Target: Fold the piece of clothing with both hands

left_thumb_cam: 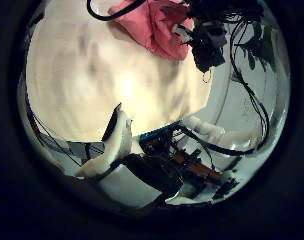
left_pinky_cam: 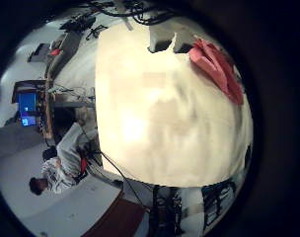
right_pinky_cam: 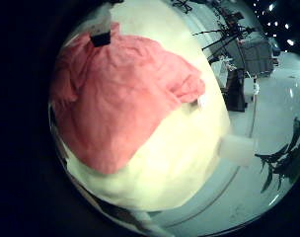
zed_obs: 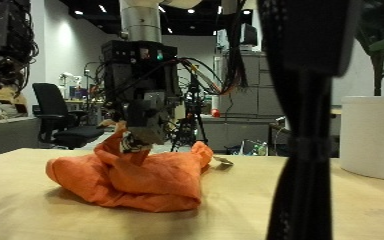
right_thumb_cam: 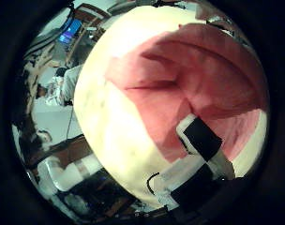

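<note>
An orange piece of clothing (zed_obs: 139, 180) lies crumpled in a heap on the pale table (zed_obs: 32, 215). In the outside view a hand (zed_obs: 139, 128) hangs right over it, and its fingers pinch a raised peak of the cloth. The right palm views show the clothing close below (right_pinky_cam: 115, 104) (right_thumb_cam: 203, 89), with that hand's finger (right_thumb_cam: 203, 141) on it, so this is my right hand.
A dark upright post (zed_obs: 305, 120) stands close in the foreground beside the clothing. A white plant pot (zed_obs: 372, 135) stands at the table's far side. An office chair (zed_obs: 52, 110) and equipment racks are behind the table. Bare tabletop (left_pinky_cam: 160, 118) lies beside the clothing.
</note>
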Robot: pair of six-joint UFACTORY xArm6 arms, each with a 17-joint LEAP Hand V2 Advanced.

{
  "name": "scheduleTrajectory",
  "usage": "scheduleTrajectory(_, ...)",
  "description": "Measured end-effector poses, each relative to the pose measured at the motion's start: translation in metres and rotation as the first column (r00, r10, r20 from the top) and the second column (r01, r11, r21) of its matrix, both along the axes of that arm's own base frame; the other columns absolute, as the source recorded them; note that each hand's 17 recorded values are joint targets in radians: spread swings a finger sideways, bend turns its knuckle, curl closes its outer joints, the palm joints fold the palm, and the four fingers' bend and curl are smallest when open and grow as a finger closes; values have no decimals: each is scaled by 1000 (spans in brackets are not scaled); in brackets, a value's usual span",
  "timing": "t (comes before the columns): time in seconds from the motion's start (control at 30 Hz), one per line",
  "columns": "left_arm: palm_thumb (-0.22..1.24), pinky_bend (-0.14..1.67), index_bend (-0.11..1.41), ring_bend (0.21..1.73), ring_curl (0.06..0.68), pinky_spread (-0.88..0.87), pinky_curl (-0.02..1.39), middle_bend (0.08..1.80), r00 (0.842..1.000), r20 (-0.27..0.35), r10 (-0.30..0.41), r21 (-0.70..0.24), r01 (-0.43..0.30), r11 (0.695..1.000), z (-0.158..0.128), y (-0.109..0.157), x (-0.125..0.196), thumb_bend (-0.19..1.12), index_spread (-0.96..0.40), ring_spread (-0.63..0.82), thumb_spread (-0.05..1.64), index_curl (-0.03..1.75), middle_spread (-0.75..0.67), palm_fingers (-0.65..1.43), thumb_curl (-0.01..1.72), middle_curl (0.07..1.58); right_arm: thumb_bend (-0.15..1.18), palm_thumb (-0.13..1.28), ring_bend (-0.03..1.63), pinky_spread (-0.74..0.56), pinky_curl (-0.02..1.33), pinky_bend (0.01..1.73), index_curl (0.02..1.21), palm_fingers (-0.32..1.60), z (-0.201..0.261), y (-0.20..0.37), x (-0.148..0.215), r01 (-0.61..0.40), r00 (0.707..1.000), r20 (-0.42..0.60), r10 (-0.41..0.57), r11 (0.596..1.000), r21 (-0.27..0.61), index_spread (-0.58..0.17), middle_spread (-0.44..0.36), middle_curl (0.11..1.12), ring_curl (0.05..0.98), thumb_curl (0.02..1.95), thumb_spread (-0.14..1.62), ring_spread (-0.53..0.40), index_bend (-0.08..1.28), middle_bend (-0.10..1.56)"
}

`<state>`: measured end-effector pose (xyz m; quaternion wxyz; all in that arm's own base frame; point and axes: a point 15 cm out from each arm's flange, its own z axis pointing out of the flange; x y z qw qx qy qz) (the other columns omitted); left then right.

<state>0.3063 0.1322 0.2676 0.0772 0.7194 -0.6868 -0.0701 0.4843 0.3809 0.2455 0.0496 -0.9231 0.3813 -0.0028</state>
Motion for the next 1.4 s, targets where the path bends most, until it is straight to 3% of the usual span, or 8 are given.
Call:
scheduleTrajectory(0.17, 513, 388, 152, 499, 219, 472, 313, 185, 1000, 0, -21, 3, 21, 1000, 1, -12, 4, -19, 143, 525, 1140, 255, 362, -23, 321, 290, 22, 926, 693, 130, 387, 843, 407, -54, 70, -20, 11, 29, 998, 48, -35, 993, 114, -478, -106, 409, 315, 432, 1356, 26, 151, 301)
scheduleTrajectory(0.33, 513, 385, 152, 502, 220, 472, 312, 190, 997, 7, -73, 7, 73, 997, 3, -38, 12, -19, 143, 523, 1140, 258, 358, -19, 321, 292, 62, 1074, 637, 244, 341, 774, 371, 15, 141, -70, 24, 100, 985, 126, -122, 981, 169, -472, -94, 391, 288, 486, 1284, 63, 175, 290)
scheduleTrajectory(0.47, 512, 385, 154, 503, 220, 471, 313, 190, 991, 25, -128, 4, 128, 992, 8, -66, 20, -20, 143, 521, 1143, 261, 348, -12, 321, 295, 73, 1145, 600, 290, 308, 724, 361, 62, 169, -121, 29, 175, 971, 132, -198, 970, 168, -464, -85, 380, 271, 533, 1226, 76, 185, 280)
scheduleTrajectory(0.6, 503, 377, 160, 501, 220, 466, 311, 194, 977, 39, -211, -3, 211, 978, 5, -107, 32, -20, 143, 510, 1156, 267, 322, -2, 315, 302, 58, 1154, 566, 310, 284, 662, 358, 78, 177, -162, 19, 235, 965, 87, -248, 963, 133, -462, -83, 375, 260, 561, 1198, 84, 191, 275)
scheduleTrajectory(0.7, 496, 371, 168, 495, 218, 461, 309, 195, 970, 72, -234, 7, 234, 972, -1, -125, 49, -19, 147, 507, 1170, 274, 306, 5, 313, 306, 38, 1142, 516, 311, 265, 600, 359, 73, 179, -183, 8, 264, 961, 51, -270, 959, 106, -459, -78, 371, 248, 581, 1189, 105, 193, 275)
scheduleTrajectory(0.8, 494, 366, 178, 483, 216, 453, 309, 175, 964, 64, -256, 6, 257, 966, -16, -137, 59, -16, 145, 495, 1186, 286, 288, -13, 308, 301, 9, 1107, 447, 303, 249, 529, 363, 44, 176, -209, -5, 301, 954, -7, -301, 952, 65, -448, -56, 364, 232, 595, 1203, 133, 198, 256)
scheduleTrajectory(1.03, 504, 315, 175, 444, 208, 468, 299, 185, 958, -12, -288, -4, 288, 958, -66, -151, 71, -13, 155, 502, 1223, 306, 296, -29, 301, 291, -7, 1066, 357, 281, 240, 433, 353, 45, 156, -244, -23, 352, 933, -83, -350, 936, 14, -433, -27, 354, 213, 619, 1249, 164, 183, 227)
scheduleTrajectory(1.4, 506, 298, 166, 423, 208, 486, 302, 175, 948, -121, -294, 14, 298, 954, -122, -141, 86, -14, 163, 520, 1235, 308, 287, -33, 295, 272, -6, 1033, 296, 273, 254, 363, 328, 81, 131, -261, -39, 368, 921, -132, -367, 930, -15, -418, -14, 347, 217, 648, 1286, 173, 171, 194)
